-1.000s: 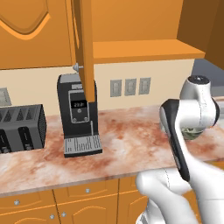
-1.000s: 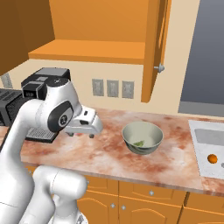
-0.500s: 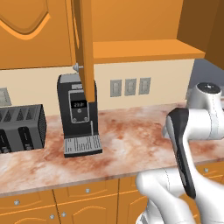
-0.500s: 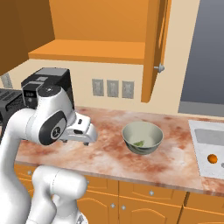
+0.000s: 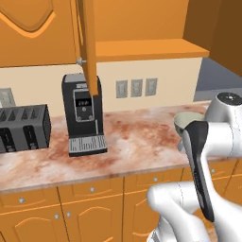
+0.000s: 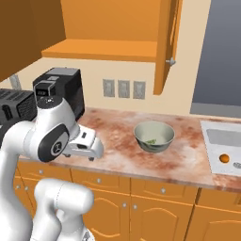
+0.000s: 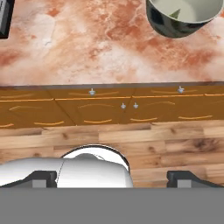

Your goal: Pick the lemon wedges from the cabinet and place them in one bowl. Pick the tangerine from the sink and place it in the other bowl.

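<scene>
A pale grey-green bowl (image 6: 154,136) stands on the counter left of the sink (image 6: 221,141), and a green lemon wedge (image 6: 150,141) lies in it. The bowl (image 7: 183,15) and wedge (image 7: 175,13) appear at the top right of the hand view. The orange tangerine (image 6: 225,158) rests in the sink basin. The cabinet (image 6: 108,28) has its door (image 5: 88,47) swung open. My gripper (image 6: 89,155) hangs open over the counter's front edge, well left of the bowl and holding nothing; its fingertips (image 7: 43,177) stand wide apart. The other bowl is out of view.
A black coffee machine (image 5: 85,113) and a dark toaster (image 5: 21,127) stand at the back left of the marbled counter (image 6: 117,146). Wall sockets (image 6: 123,88) sit behind. Drawer fronts (image 7: 109,109) and wooden floor (image 7: 144,144) lie below the hand.
The arm has drawn back from the bowl, and the hand has sunk toward the counter's front edge. The gripper stays open and the things on the counter have not moved.
</scene>
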